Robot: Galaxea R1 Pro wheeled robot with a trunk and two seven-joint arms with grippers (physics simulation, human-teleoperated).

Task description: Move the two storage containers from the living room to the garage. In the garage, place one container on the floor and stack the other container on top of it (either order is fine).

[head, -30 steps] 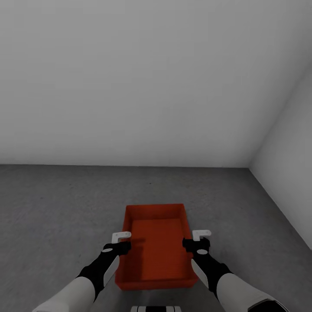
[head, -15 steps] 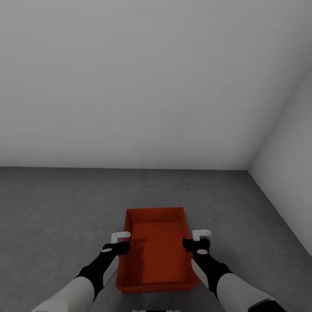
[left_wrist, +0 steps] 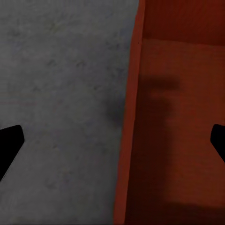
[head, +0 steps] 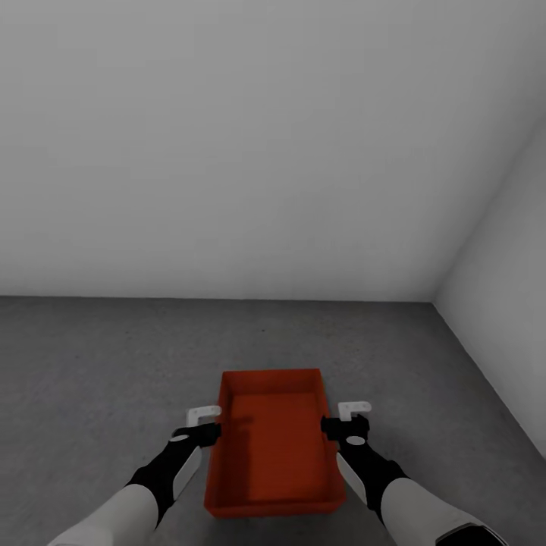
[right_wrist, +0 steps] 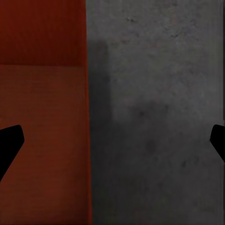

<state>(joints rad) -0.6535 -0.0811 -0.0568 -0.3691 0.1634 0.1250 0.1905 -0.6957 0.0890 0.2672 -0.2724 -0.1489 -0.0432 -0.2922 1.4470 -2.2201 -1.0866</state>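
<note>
— What sits in the garage corner?

— One storage container (head: 274,447), an orange-red, topless rectangular bin, upright on the dark grey concrete floor (head: 106,364), its long axis running away from the camera toward the pale wall.

— Anything inside?

— Nothing visible; the bare, finely ribbed base shows (a soft shadow falls across its left half). Thin plain walls (left_wrist: 127,136) rise straight from the speckled concrete.

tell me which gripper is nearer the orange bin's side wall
Right. The right gripper sits right against the bin's right wall; the left gripper is beside the left wall with a small gap.
</note>
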